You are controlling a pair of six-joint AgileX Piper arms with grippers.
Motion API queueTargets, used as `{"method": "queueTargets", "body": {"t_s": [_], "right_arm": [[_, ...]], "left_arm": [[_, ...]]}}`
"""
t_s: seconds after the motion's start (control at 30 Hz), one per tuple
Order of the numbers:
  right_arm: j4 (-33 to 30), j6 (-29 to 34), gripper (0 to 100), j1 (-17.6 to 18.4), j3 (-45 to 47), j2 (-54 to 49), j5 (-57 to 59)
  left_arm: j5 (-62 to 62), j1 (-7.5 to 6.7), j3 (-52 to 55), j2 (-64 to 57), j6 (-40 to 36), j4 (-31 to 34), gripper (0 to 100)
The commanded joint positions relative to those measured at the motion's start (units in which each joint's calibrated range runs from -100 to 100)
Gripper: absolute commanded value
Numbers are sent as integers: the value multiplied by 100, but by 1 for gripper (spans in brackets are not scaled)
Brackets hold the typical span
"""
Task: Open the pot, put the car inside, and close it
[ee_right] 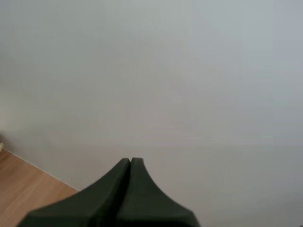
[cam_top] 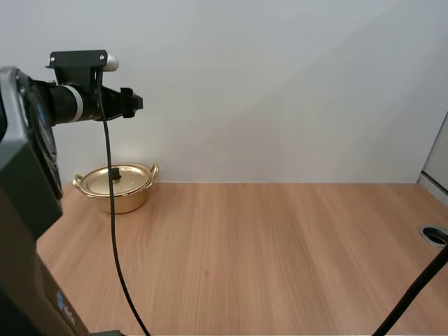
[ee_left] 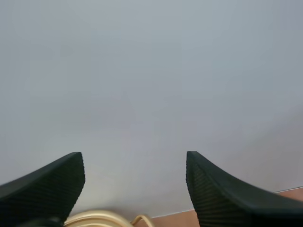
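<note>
Lid (cam_top: pixel 115 176) on, the pot (cam_top: pixel 115 187) sits at the table's (cam_top: pixel 280 245) far left, below the nearer left gripper (cam_top: pixel 134 103), spread wide and empty. The right gripper (ee_right: pixel 130 163) is clenched on nothing.

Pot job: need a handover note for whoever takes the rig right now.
Left end effector: open, holding nothing, raised in the air on the pot's side of the table and facing the wall.
Right end effector: shut on nothing, also facing the wall.
Pot: on the table at the far left by the wall, with the lid seated on it.
Done: the car is apparently in the pot and the lid is back on.
Left: nothing but drawing the arms back.
</note>
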Motion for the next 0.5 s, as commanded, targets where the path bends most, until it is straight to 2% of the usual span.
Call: {"method": "queueTargets", "body": {"t_s": [0.0, 0.17, 0.27, 0.37, 0.47], "right_arm": [[1, 6, 0, 0, -3, -4, -222], [8, -36, 0, 0, -3, 12, -881], [102, -106, 0, 0, -3, 112, -1121], [337, -200, 0, 0, 302, 200, -1479], [922, -546, 0, 0, 948, 215, -1986]], "left_arm": [[106, 0, 317, -1489, -179, -12, 100], [-1483, 0, 1259, -3154, -250, -273, 100], [-1788, 0, 1725, -4130, -250, -249, 100], [-1745, 0, 2157, -5095, -498, 69, 100], [-1729, 0, 2444, -6063, -834, 557, 100]]}}
